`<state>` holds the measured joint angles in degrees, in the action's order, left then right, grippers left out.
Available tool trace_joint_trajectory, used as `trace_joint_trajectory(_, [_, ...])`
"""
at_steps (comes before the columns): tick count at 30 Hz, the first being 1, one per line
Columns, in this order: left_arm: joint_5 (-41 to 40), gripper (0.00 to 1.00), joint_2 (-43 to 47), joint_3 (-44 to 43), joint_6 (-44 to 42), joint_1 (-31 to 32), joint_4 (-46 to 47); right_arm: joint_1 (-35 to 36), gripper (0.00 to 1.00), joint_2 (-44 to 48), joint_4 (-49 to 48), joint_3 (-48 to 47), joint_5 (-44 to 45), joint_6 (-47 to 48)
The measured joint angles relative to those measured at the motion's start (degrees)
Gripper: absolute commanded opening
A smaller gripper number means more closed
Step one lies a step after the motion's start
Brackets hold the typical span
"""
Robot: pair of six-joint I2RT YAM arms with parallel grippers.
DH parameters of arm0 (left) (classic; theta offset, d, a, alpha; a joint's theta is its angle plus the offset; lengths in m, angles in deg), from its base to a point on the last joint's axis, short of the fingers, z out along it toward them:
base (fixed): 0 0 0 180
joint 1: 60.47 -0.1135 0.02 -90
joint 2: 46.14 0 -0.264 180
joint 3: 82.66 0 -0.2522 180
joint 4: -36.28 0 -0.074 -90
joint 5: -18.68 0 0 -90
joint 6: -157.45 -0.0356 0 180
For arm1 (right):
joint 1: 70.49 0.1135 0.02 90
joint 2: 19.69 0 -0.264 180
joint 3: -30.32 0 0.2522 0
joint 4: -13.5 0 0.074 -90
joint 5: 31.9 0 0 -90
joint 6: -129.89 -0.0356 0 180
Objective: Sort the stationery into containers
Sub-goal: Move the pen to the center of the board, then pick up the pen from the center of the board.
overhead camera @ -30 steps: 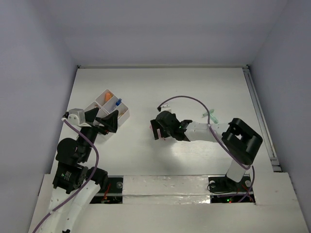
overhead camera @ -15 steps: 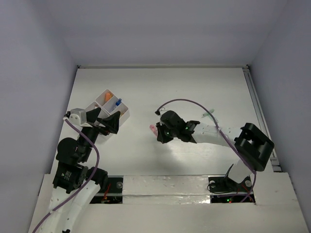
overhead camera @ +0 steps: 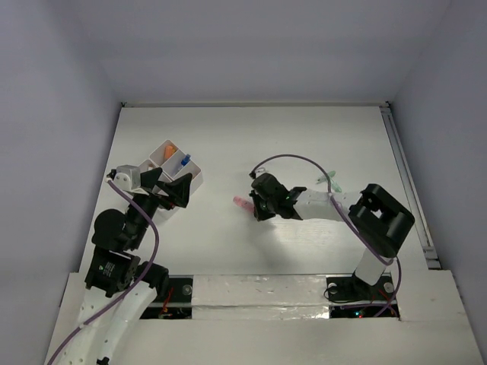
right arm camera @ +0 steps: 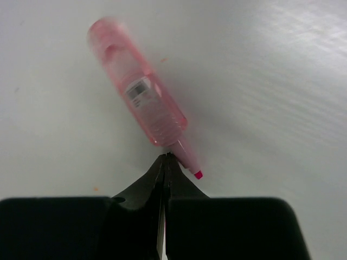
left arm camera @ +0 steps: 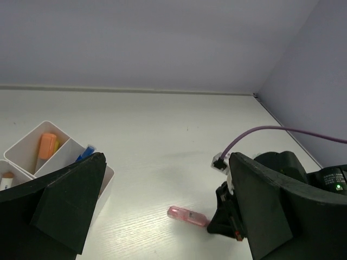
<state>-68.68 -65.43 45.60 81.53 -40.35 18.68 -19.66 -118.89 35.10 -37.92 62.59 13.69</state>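
Note:
A pink marker [overhead camera: 242, 203] [right arm camera: 138, 97] [left arm camera: 187, 216] lies flat on the white table near the middle. My right gripper [overhead camera: 256, 206] [right arm camera: 165, 156] is shut with nothing between its jaws. Its tips touch the table right beside the marker's nib end. The white containers [overhead camera: 197, 179] [left arm camera: 28, 142] stand at the left, with an orange piece [overhead camera: 170, 150] [left arm camera: 46, 146] and a blue pen [overhead camera: 185, 160] [left arm camera: 85, 153] in their compartments. My left gripper [overhead camera: 170, 190] [left arm camera: 166, 158] hangs open and empty just in front of the containers.
Thin teal-green pens [overhead camera: 329, 182] lie on the table to the right, beyond the right forearm. A purple cable [overhead camera: 293, 156] loops over the right wrist. A rail [overhead camera: 407, 182] runs along the table's right edge.
My right gripper has shut from open astride the pink marker. The marker now lies out in front of the shut tips, a little further left. The left gripper has barely shifted.

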Motion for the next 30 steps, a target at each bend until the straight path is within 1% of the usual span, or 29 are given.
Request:
trace_joint_trajectory(3, [0.2, 0.96, -0.2, 0.0, 0.1, 0.0, 0.1, -2.5, 0.13, 0.0, -0.7, 0.0, 4.2, 0.6])
trace_joint_trajectory(4, [0.2, 0.96, -0.2, 0.0, 0.1, 0.0, 0.2, -3.1, 0.17, 0.0, -0.5, -0.2, 4.7, 1.2])
trace_joint_trajectory(6, [0.3, 0.96, -0.2, 0.0, 0.2, 0.0, 0.2, -4.0, 0.19, 0.0, 0.0, -1.0, 4.8, 3.2])
trace_joint_trajectory(9, [0.3, 0.96, -0.2, 0.0, 0.2, 0.0, 0.2, -4.1, 0.19, 0.0, 1.6, -3.4, 2.6, 6.4])
trace_joint_trajectory(12, [0.4, 0.96, -0.2, 0.0, 0.2, 0.0, 0.2, -3.9, 0.25, 0.8, 2.5, -4.4, -1.6, 8.5])
trace_joint_trajectory(13, [0.4, 0.96, -0.2, 0.0, 0.2, 0.0, 0.2, -3.9, 0.32, 1.4, 3.1, -4.4, -3.4, 8.9])
trace_joint_trajectory(15, [0.4, 0.96, -0.2, 0.0, 0.3, 0.0, 0.2, -3.8, 0.40, 2.5, 3.7, -4.4, -6.6, 9.1])
trace_joint_trajectory(17, [0.5, 0.96, -0.3, 0.0, 0.3, 0.0, 0.2, -3.5, 0.51, 3.1, 3.5, -4.4, -9.7, 9.0])
trace_joint_trajectory(18, [0.5, 0.96, -0.4, 0.0, 0.4, 0.0, 0.2, -3.4, 0.53, 3.1, 3.3, -4.5, -11.1, 8.9])
trace_joint_trajectory(19, [0.6, 0.96, -0.4, 0.0, 0.4, 0.0, 0.2, -3.1, 0.61, 2.6, 3.2, -4.7, -12.4, 8.9])
trace_joint_trajectory(21, [0.6, 0.96, -0.4, 0.0, 0.4, 0.0, 0.2, -2.7, 0.68, 1.1, 3.0, -5.4, -13.9, 8.8])
trace_joint_trajectory(22, [0.6, 0.96, -0.4, 0.0, 0.4, 0.0, 0.2, -2.7, 0.74, 0.0, 2.8, -5.7, -14.0, 8.8])
trace_joint_trajectory(24, [0.6, 0.96, -0.4, 0.0, 0.4, 0.0, 0.2, -2.5, 0.74, -2.5, 2.4, -6.4, -13.7, 8.9])
trace_joint_trajectory(28, [0.6, 0.96, -0.4, 0.0, 0.4, 0.0, 0.2, -2.4, 0.56, -4.3, 1.6, -8.5, -13.4, 9.4])
trace_joint_trajectory(30, [0.6, 0.96, -0.4, 0.0, 0.4, 0.0, 0.2, -2.4, 0.55, -4.3, 1.7, -9.2, -14.6, 11.0])
